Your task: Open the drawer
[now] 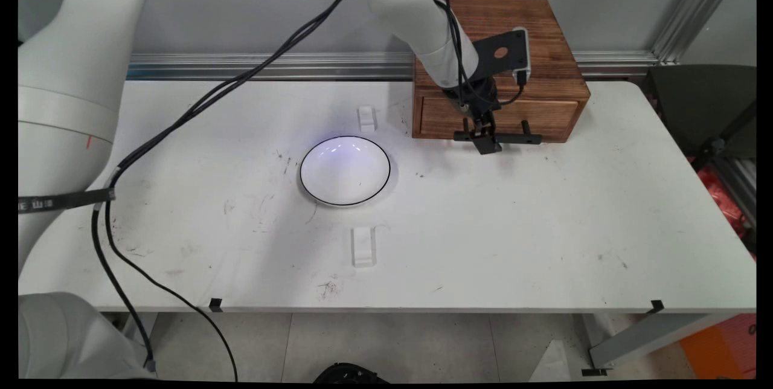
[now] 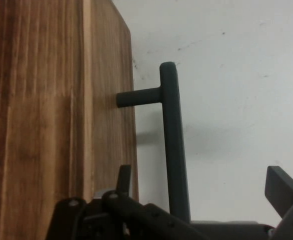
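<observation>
At the tabletop's far side my pincer stands apart astride the wooden box's stiff black drawer handle, probably the firmest hold.

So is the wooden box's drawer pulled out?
No, the drawer front sits flush in the brown wooden box, with the black two-finger gripper at its black bar handle.

The white arm enters from the upper left of the frame, runs along the top edge, then bends down and to the right toward the upper middle. Black cables hang from it and trail to the lower left. Its wrist slopes downward, ending in the black claw, which points down, low over the bench. In the hand view the claw stands parted: one finger low at centre-left, the other at the lower right.
</observation>
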Available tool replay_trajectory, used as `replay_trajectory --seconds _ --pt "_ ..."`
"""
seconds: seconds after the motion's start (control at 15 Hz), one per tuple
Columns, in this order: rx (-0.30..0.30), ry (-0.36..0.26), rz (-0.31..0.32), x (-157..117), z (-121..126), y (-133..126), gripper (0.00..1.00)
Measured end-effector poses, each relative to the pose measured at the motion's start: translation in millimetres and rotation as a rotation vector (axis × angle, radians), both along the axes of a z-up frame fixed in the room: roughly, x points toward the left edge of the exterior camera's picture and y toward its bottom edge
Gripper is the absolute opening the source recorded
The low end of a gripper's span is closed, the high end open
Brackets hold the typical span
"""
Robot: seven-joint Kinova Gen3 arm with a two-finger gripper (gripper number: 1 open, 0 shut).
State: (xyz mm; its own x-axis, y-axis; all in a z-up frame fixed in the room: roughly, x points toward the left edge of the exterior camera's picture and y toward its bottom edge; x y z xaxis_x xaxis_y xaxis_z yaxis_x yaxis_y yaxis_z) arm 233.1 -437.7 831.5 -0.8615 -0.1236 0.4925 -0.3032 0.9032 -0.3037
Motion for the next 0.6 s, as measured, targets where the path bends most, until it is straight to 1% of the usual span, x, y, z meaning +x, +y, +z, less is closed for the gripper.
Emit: replay_trajectory --seconds 0.6 --pt "0.059 0.013 0.056 -12 -29 -2 1.0"
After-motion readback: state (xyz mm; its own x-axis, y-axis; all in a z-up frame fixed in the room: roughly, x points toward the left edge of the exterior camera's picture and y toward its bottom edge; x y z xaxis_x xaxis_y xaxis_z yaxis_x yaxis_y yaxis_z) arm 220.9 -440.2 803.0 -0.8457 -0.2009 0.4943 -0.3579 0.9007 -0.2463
